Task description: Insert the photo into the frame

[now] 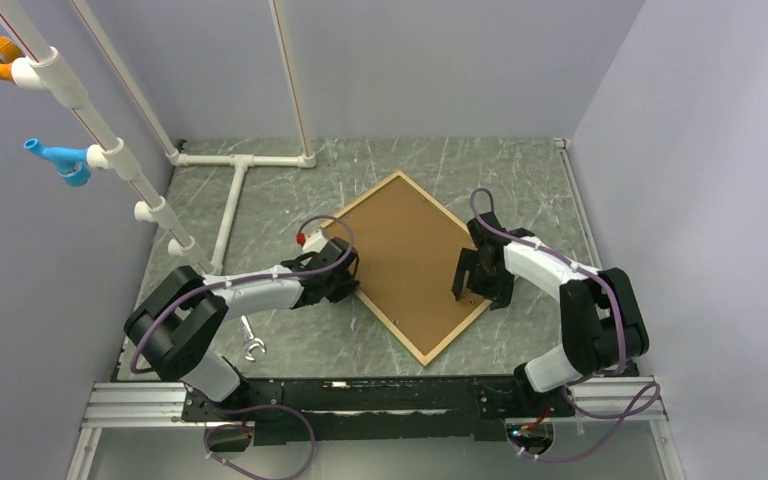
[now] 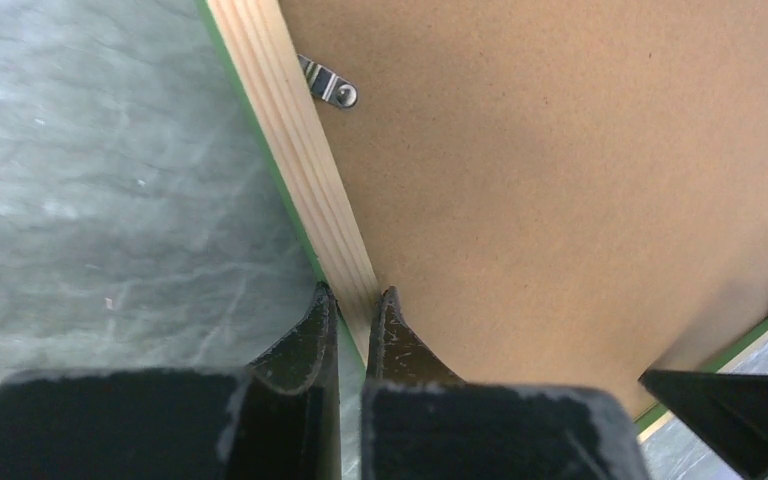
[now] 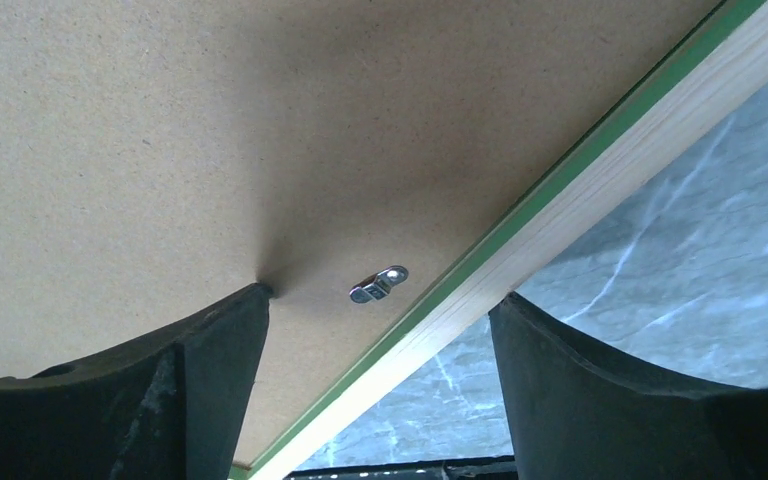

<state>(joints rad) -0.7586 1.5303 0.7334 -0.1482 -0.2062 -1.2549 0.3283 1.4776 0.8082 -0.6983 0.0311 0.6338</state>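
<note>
Backing board (image 1: 407,262) fills frame (image 2: 295,150), hiding anything beneath.

L gripper (image 2: 356,305) pinched on frame (image 2: 295,150) rail, one finger each side. Brown board (image 2: 560,180) inside frame, metal clip (image 2: 328,86) by rail. Grey table (image 2: 90,200) on left.

Robot lab cell, grey walls (image 1: 440,70), PVC piping (image 1: 235,195)

Soft, even overhead light; shadows faint; wrist views sharp, darker along the bottom.
</note>
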